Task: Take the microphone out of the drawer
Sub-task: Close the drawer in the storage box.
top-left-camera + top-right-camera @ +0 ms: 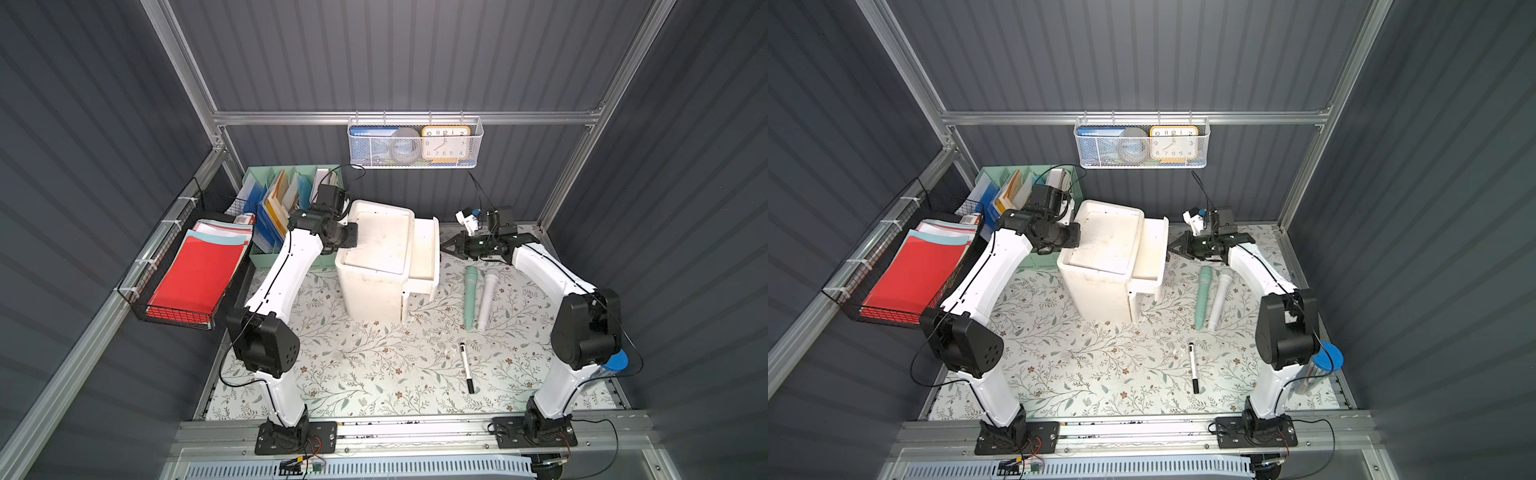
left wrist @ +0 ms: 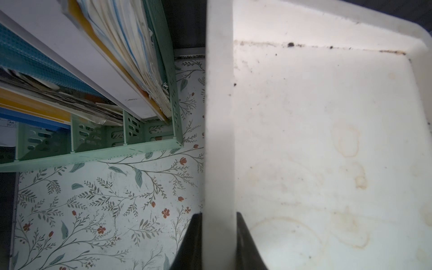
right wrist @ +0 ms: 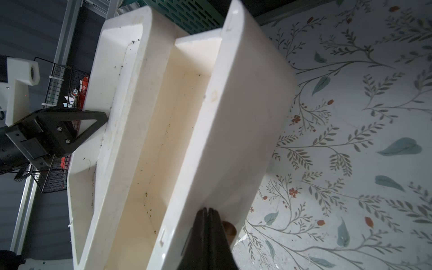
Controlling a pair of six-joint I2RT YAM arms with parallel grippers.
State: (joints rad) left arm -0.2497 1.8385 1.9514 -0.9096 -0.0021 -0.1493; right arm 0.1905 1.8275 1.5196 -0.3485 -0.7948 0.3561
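Floral-papered bench (image 1: 374, 365) fills the grey booth, and a white cabinet (image 1: 374, 249) stands at its middle with the top drawer (image 1: 424, 249) pulled out towards the robot's right. The right wrist view shows only a bare, stained floor inside that drawer. A green microphone (image 1: 471, 297) and a white microphone (image 1: 487, 299) lie side by side on the bench just right of the cabinet. Their long axes run front to back, heads towards the rear wall, with a marker (image 1: 466, 368) nearer the front. Both sit just in front of the right end effector (image 3: 208, 211), by far the nearer one. Its jaws are pressed together on nothing at the drawer's front panel, though contact there is hard to judge. The left end effector (image 2: 219, 215) is clamped narrowly on the cabinet's top rim, steadying it.
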